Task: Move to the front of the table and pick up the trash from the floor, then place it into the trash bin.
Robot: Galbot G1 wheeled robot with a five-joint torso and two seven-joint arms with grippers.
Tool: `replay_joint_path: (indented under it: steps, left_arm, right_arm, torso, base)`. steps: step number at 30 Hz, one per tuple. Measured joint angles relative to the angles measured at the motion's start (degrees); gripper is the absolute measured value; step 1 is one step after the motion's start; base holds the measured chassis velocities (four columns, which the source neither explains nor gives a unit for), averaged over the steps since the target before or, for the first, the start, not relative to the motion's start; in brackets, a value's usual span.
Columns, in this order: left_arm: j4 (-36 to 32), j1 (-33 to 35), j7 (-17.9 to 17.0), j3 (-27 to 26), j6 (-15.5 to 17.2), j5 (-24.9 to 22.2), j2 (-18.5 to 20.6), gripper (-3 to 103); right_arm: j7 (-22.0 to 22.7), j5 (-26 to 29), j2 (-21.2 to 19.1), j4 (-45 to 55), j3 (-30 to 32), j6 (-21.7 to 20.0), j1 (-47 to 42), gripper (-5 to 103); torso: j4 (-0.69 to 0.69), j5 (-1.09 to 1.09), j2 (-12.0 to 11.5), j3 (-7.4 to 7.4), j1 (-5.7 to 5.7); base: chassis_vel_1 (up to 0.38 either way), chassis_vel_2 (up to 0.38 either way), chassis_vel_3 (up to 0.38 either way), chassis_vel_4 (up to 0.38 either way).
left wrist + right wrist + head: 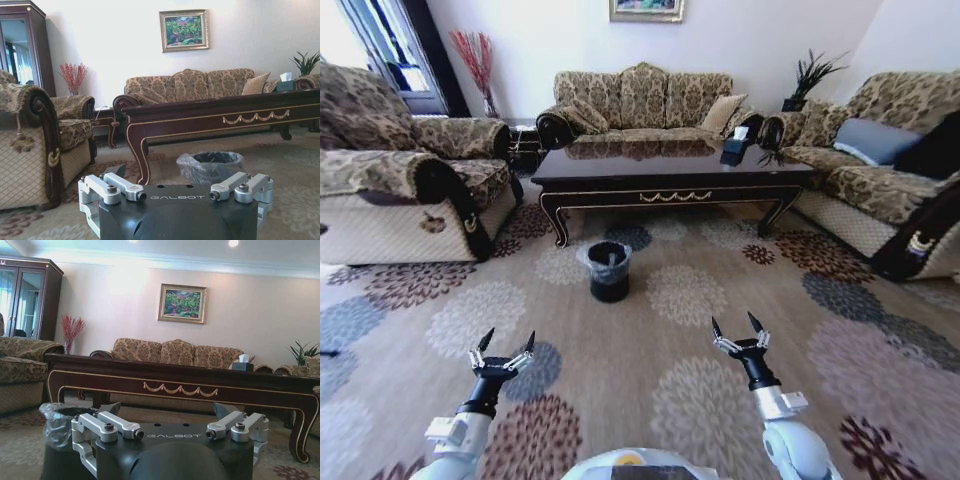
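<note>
**Both pincers spread above the carpet, bin ahead**

Head view: nearest the camera, left pincer (504, 343) and right pincer (740, 328), each on a black wrist with grey-white forearm, held low and level over the floor (650, 370), pointing forward, dark fingertips spread apart, nothing between them. Beige-tan carpet with large round flower medallions in brown, cream, maroon and dark blue. Ahead, roughly midway between the two arms, the trash bin (609, 271): small, round, black, upright, crinkled clear bag folded over its rim, standing on the carpet just before the table (670, 170). Long, low, glossy dark brown, curved legs, gold scroll ornament on the front rail. Patterned sofas on three sides.

Left wrist view: closest, the dark pincer housing with "GALBOT" in pale letters, silver finger links splayed outward. Beyond it, trash bin (211, 166) beside the table's (220, 112) carved leg; framed painting (184, 30) on the wall.

Right wrist view: same "GALBOT" lettering on the housing, links splayed. Trash bin (62, 422) partly behind the housing, table (185, 382) past it, tissue box (243, 363) on top.
</note>
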Motion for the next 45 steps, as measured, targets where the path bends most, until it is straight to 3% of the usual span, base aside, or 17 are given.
replay_joint_path:
  steps: [14, 18, 21, 24, 27, 29, 33, 35, 45]
  left_arm:
    - [0.0, 0.0, 0.0, 0.0, 0.0, 0.0, 0.0, 100]
    - [0.0, 0.0, 0.0, 0.0, 0.0, 0.0, 0.0, 100]
    - [0.0, 0.0, 0.0, 0.0, 0.0, 0.0, 0.0, 100]
    - [0.0, 0.0, 0.0, 0.0, 0.0, 0.0, 0.0, 100]
    - [0.0, 0.0, 0.0, 0.0, 0.0, 0.0, 0.0, 100]
    - [0.0, 0.0, 0.0, 0.0, 0.0, 0.0, 0.0, 100]
    - [0.0, 0.0, 0.0, 0.0, 0.0, 0.0, 0.0, 100]
    - [0.0, 0.0, 0.0, 0.0, 0.0, 0.0, 0.0, 100]
    - [0.0, 0.0, 0.0, 0.0, 0.0, 0.0, 0.0, 100]
  right_arm:
    - [0.0, 0.0, 0.0, 0.0, 0.0, 0.0, 0.0, 100]
    - [0.0, 0.0, 0.0, 0.0, 0.0, 0.0, 0.0, 100]
    - [0.0, 0.0, 0.0, 0.0, 0.0, 0.0, 0.0, 100]
    - [0.0, 0.0, 0.0, 0.0, 0.0, 0.0, 0.0, 100]
    - [0.0, 0.0, 0.0, 0.0, 0.0, 0.0, 0.0, 100]
    - [0.0, 0.0, 0.0, 0.0, 0.0, 0.0, 0.0, 100]
    - [0.0, 0.0, 0.0, 0.0, 0.0, 0.0, 0.0, 100]
    - [0.0, 0.0, 0.0, 0.0, 0.0, 0.0, 0.0, 100]
    - [0.0, 0.0, 0.0, 0.0, 0.0, 0.0, 0.0, 100]
  torso:
    - [-0.02, 0.06, 0.0, 0.00, 0.01]
    - [0.00, -0.06, 0.0, 0.00, 0.02]
    - [0.00, 0.06, 0.0, 0.00, 0.01]
    - [0.01, -0.05, 0.0, 0.02, 0.03]
    - [0.00, 0.06, 0.0, -0.02, 0.00]
    - [-0.01, -0.04, 0.0, 0.00, 0.01]
    - [0.00, 0.06, 0.0, -0.03, -0.02]
    - [0.00, -0.02, 0.0, -0.01, -0.01]
    - [0.00, 0.00, 1.0, 0.96, 0.02]
  base:
    - [0.353, -0.344, -0.369, 0.348]
    - [0.336, -0.349, -0.332, 0.347]
    - [0.350, -0.335, -0.348, 0.347]
    - [0.366, -0.359, -0.361, 0.346]
    - [0.332, -0.323, -0.328, 0.303]
    - [0.278, -0.307, -0.286, 0.315]
    - [0.195, -0.188, -0.159, 0.202]
    - [0.057, -0.023, -0.034, 0.025]
    - [-0.026, 0.034, 0.030, -0.043]
